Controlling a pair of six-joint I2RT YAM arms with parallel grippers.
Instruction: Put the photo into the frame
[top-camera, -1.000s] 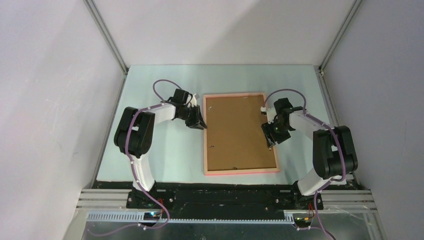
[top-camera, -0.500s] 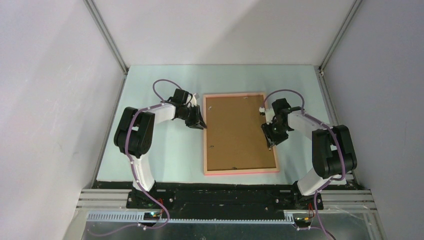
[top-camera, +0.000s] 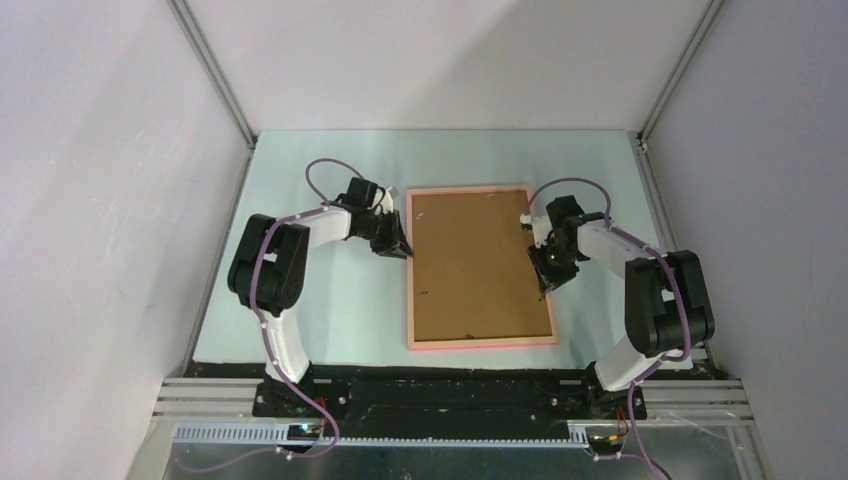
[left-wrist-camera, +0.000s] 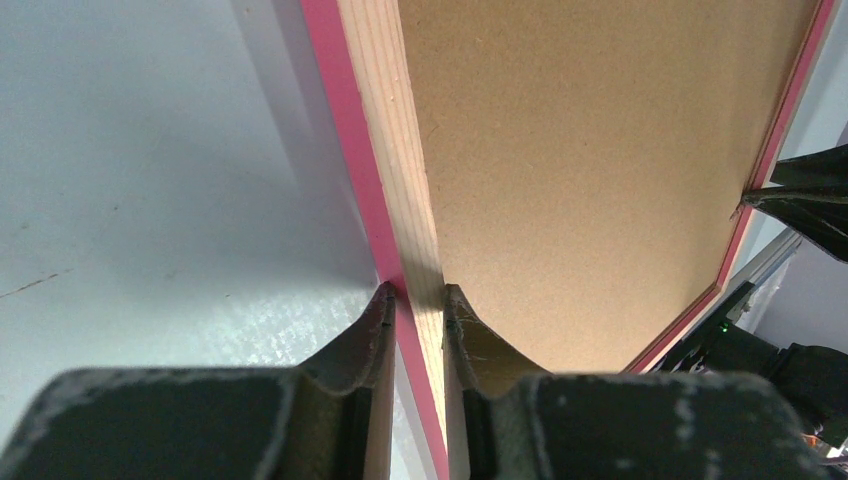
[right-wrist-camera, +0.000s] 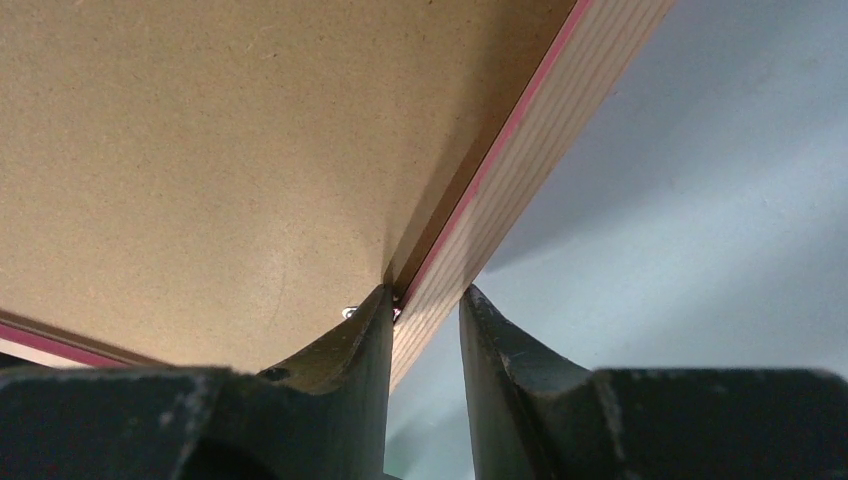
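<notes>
The thin salmon-pink picture frame (top-camera: 482, 343), clenched by the left gripper (left-wrist-camera: 415, 292), has now been enclosed by the narrowing right gripper (right-wrist-camera: 425, 292), firm contact unclear; its fingers are at a small metal clip by the right rail.

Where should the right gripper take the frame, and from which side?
By its long right rail, coming in from the outer right side. The frame lies flat, back up, and that narrow strip fits between the fingers: one over the backing board, one outside. The right gripper straddles it there now.
</notes>
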